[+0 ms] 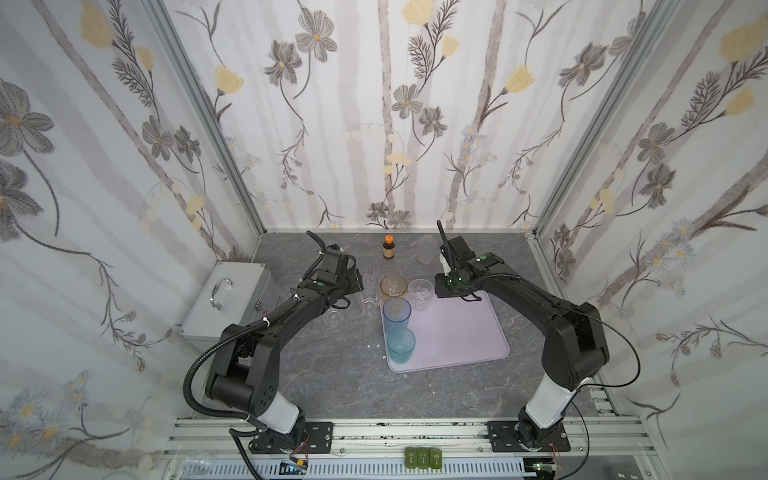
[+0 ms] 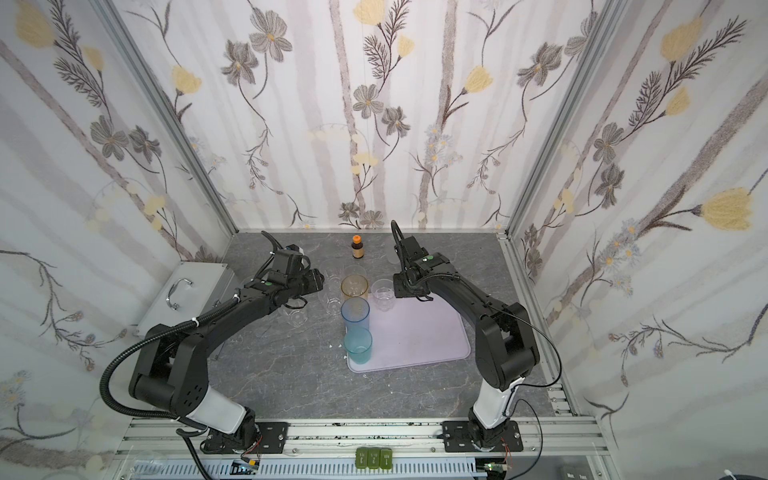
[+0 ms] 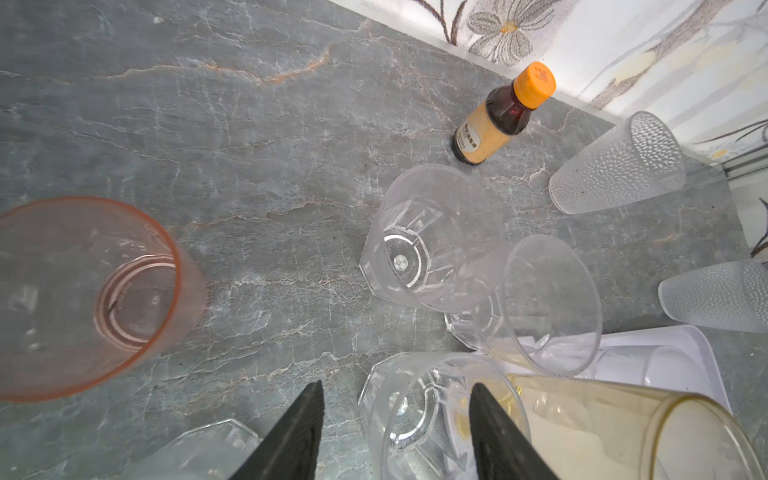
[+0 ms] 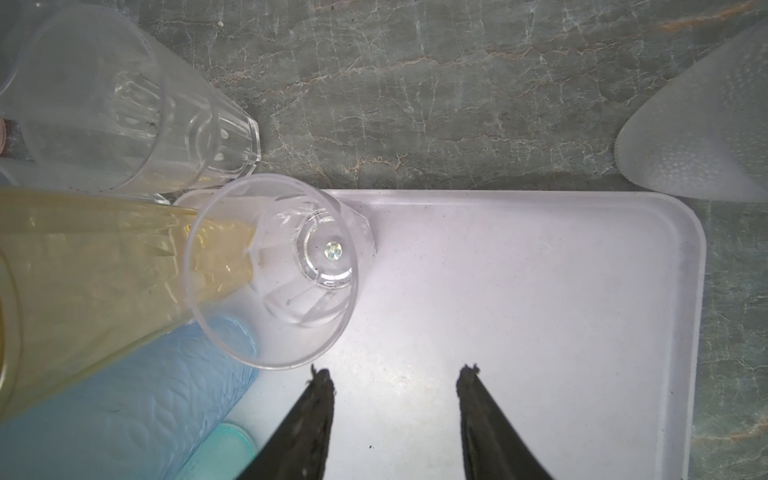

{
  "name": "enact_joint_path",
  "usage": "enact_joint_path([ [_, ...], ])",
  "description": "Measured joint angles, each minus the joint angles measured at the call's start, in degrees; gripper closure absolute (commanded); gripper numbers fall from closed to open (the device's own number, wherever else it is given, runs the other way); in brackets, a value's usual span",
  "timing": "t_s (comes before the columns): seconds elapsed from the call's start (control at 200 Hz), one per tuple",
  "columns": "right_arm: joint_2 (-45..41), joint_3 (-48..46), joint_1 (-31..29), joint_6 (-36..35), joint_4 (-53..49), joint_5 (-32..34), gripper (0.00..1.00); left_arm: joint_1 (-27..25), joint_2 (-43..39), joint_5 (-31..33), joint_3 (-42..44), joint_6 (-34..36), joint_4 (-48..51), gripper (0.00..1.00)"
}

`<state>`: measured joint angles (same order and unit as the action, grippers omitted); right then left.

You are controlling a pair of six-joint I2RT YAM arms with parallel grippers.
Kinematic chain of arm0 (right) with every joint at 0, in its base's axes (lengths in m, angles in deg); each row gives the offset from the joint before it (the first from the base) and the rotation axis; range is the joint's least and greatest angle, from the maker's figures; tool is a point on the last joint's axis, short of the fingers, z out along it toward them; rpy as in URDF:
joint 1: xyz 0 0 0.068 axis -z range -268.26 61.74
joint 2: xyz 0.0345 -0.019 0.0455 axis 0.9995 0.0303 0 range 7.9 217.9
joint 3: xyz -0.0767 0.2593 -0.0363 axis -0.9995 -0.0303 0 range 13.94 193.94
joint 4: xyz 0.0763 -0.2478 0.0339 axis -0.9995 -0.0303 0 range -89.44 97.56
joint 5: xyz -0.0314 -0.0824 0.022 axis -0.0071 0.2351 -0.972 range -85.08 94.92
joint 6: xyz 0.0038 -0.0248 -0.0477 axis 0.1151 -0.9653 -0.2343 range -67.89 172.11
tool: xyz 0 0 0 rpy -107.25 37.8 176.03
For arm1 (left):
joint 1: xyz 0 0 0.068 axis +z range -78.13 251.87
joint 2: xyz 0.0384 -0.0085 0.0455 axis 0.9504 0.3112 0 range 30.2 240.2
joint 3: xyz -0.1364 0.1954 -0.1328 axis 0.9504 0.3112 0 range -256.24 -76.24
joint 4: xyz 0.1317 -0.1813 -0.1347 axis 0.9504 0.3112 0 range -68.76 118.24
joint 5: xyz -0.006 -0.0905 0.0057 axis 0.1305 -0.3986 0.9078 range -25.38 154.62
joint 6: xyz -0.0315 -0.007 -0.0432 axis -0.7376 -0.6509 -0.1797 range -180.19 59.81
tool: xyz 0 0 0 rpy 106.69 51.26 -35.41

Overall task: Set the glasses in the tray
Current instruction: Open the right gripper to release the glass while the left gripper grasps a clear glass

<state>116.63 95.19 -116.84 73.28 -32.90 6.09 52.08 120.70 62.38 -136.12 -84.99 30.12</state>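
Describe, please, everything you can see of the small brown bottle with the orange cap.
The small brown bottle stands upright on the grey stone-look table, close to the back wall. Its body looks like dark brown glass or plastic. A tan label with dark print, too small to read, wraps the lower part. The orange cap is on. The bottle stands outside the tray, and nothing seems to touch it.

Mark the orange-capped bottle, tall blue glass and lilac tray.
orange-capped bottle (image 1: 388, 250): in a top view, on its label.
tall blue glass (image 1: 397, 311): in a top view, inside its mouth.
lilac tray (image 1: 457, 332): in a top view, on its bare floor.
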Motion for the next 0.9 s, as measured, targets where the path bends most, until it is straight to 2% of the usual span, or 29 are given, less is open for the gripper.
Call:
enact_joint_path([
  [0.18,-1.0,-2.1,0.6,0.9,1.8,0.3,0.51,-1.7,3.0,-1.5,-1.8,2.0,1.6,0.46],
  [0.41,-1.7,-3.1,0.8,2.0,2.7,1.0,0.51,-1.8,7.8,0.9,-6.5,5.6,6.2,0.66],
  [0.64,-3.1,-5.7,0.8,3.4,4.0,1.3,0.52,-3.0,8.8,3.1,-7.2,8.5,8.3,0.86],
  [0.765,-3.9,-5.9,0.8,3.9,4.7,2.5,0.52,-3.3,8.9,4.5,-7.2,10.2,9.2,0.9],
  [0.899,-4.9,-5.9,0.8,4.3,4.8,3.9,0.52,-3.3,7.8,5.2,-7.2,12.6,10.6,1.0],
])
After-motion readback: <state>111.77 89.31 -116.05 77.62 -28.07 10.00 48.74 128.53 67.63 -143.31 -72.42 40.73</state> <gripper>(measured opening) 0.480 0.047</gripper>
